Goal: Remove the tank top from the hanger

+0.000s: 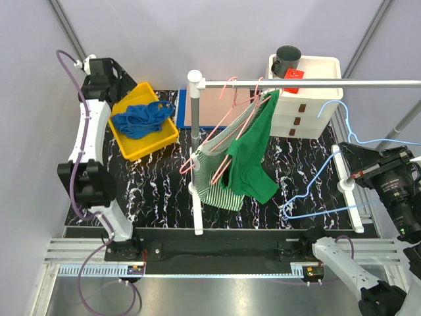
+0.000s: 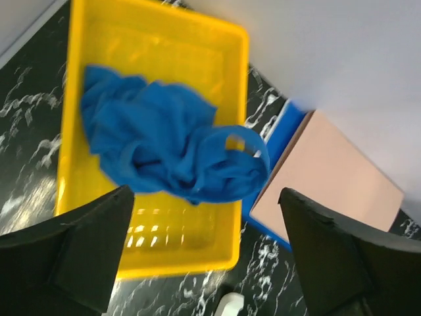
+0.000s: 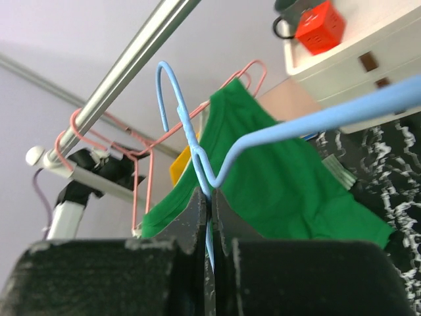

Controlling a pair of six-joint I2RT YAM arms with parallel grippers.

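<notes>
- Two sets of jaws show opposite states: the left jaws are released and the right jaws are clenched on a wire.
- The left arm [image 1: 89,131] reaches to the far left of the worktop [image 1: 164,191]. In its wrist view the dark fingers [image 2: 85,250] stand wide apart above the yellow tray [image 1: 154,148], touching nothing.
- The blue tank top [image 1: 141,118] lies crumpled inside that tray, off any hanger, with one strap loop draped over the tray's rim toward the rack.
- The right arm [image 1: 385,174] sits at the right side. The right jaws pinch the blue hanger [image 3: 368,103] just below its hook, and the hanger is bare, tilted and held away from the rail [image 1: 342,83].
- A green tank top [image 1: 253,155] and a striped garment [image 1: 217,178] hang from the rail, the green one nearer the right arm, the two overlapping at their lower edges.
</notes>
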